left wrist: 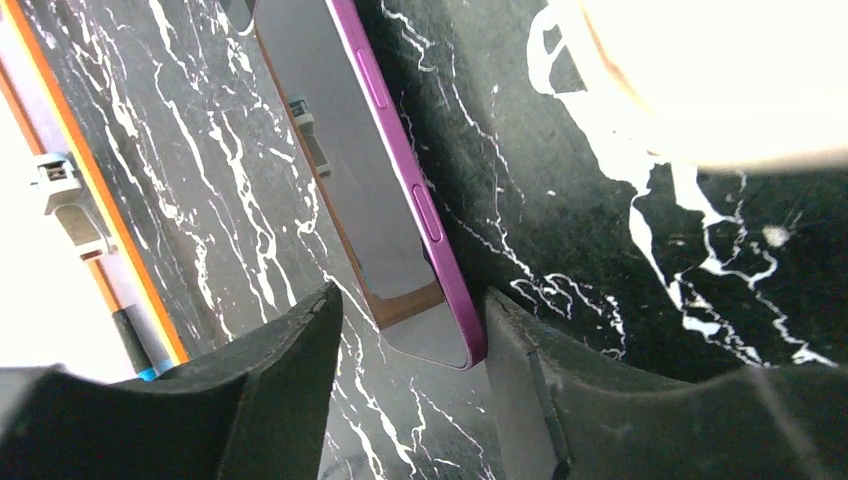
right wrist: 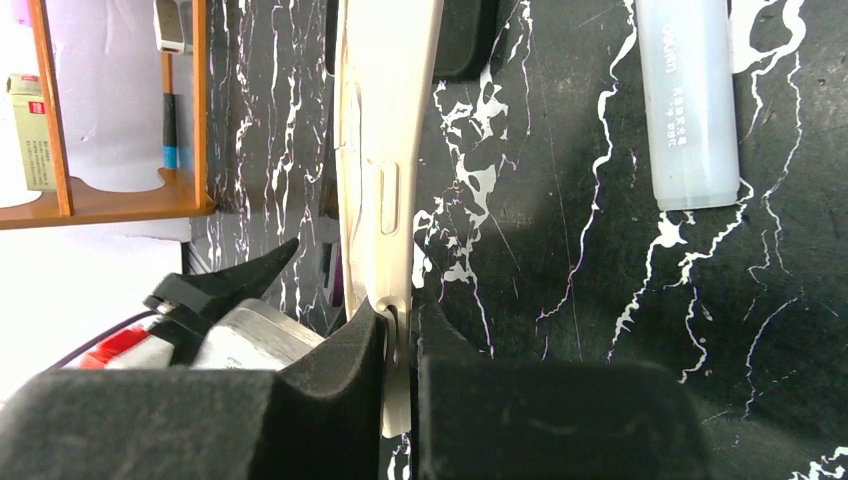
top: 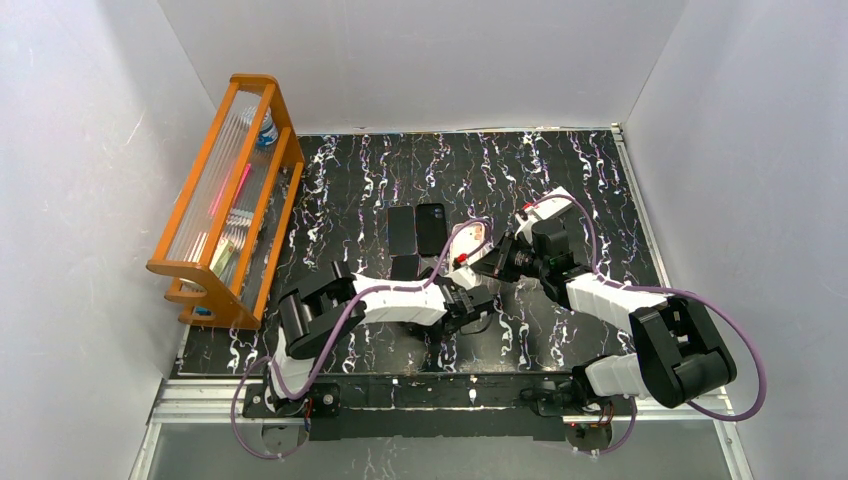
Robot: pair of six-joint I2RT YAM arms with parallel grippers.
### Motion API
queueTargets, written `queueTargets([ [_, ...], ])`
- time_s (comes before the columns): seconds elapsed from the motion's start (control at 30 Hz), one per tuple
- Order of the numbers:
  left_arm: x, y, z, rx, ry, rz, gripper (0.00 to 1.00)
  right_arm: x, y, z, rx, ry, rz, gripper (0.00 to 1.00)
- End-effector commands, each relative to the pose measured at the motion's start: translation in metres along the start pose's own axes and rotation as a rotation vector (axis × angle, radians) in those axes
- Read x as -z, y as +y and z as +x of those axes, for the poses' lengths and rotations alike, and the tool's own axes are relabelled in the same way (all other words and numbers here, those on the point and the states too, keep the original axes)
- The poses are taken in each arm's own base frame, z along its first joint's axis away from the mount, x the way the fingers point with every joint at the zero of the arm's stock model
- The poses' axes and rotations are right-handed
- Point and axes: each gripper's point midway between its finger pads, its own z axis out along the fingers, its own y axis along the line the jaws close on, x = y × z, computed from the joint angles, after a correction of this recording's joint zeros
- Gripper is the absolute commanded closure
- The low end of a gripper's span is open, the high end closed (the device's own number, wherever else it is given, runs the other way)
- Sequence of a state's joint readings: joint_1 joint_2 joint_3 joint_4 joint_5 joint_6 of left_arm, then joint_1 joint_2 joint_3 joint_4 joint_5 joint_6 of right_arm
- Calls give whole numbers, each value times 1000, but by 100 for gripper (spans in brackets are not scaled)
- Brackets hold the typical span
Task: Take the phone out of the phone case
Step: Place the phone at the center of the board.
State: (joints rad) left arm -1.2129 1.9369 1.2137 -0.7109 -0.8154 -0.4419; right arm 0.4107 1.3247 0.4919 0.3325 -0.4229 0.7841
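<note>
Our right gripper (right wrist: 400,335) clenches the case (right wrist: 385,150) aside, so our left gripper (left wrist: 415,315), jaws slack, can lay the phone (left wrist: 360,170) down

A black table (top: 560,170) veined with white fills the floor between white walls (top: 420,60). An orange wooden rack (top: 200,262) stands along its left edge, running from near to far, with a clear ribbed panel over it, a pink rod (top: 230,190) inside and a blue-capped bottle (top: 267,130) at its far end. Two dark flat slabs (top: 401,228) lie side by side at mid-table. In the right wrist view a translucent white tube (right wrist: 690,100) lies on the table, and a small red-labelled box (right wrist: 25,130) sits in the rack
</note>
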Motion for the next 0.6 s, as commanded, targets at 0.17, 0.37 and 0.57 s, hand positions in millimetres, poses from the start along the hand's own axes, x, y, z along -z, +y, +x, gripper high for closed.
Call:
queueTargets([
  [0.17, -2, -9, -34, 260, -26, 217, 37, -1, 3, 1, 35, 10, -20, 99],
  [0.37, 3, -19, -30, 297, -1, 331, 31, -3, 2, 5, 33, 35, -23, 99],
  [0.57, 7, -12, -19, 311, 16, 365, 28, -9, 7, 7, 33, 65, -46, 99],
])
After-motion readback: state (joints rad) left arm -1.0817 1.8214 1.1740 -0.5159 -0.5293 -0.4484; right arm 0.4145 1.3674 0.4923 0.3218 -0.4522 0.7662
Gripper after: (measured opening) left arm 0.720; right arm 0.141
